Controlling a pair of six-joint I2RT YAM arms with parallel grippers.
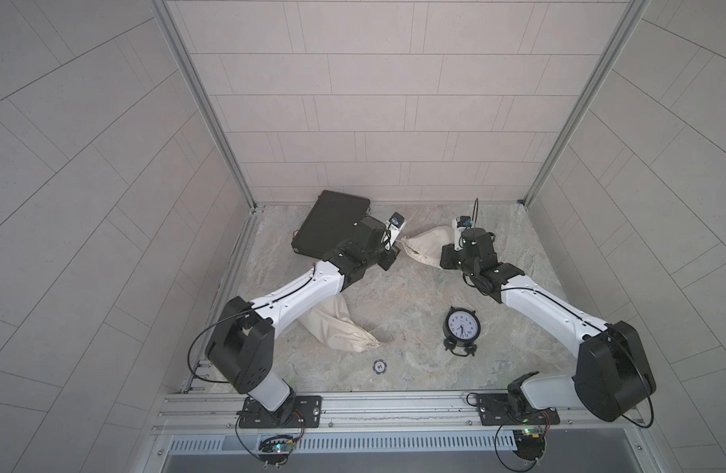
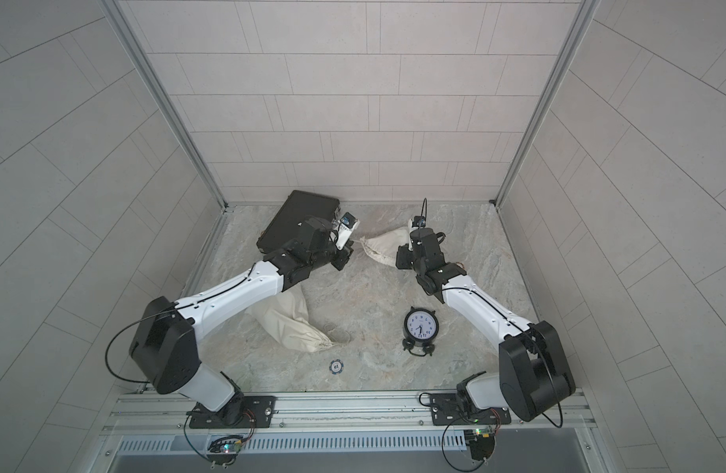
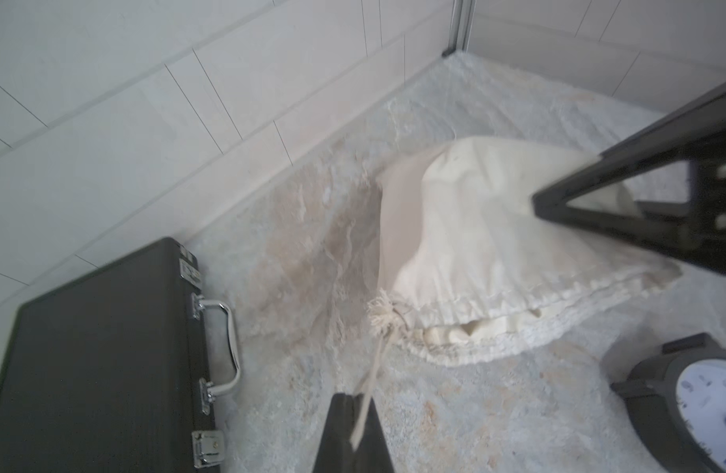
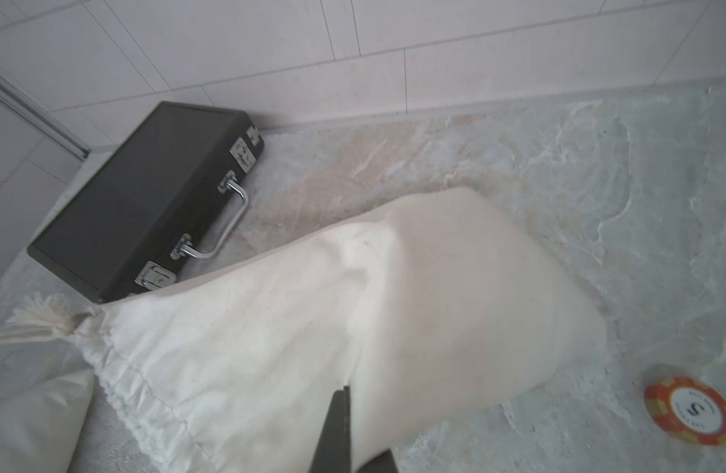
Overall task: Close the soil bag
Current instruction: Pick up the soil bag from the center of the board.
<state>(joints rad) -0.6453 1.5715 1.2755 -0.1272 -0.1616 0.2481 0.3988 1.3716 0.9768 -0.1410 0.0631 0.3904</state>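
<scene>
Here, the left gripper (image 3: 353,438) pinched the drawstring (image 3: 375,364) of the soil bag (image 3: 468,245) while the right gripper (image 4: 347,434) was clamped on its cloth

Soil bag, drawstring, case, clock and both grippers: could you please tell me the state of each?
soil bag, mouth partly gathered, not closed
drawstring, pulled straight, end pinched
left gripper, shut on drawstring
right gripper, shut on soil bag
case, closed, lying flat
clock, lying face up
</scene>
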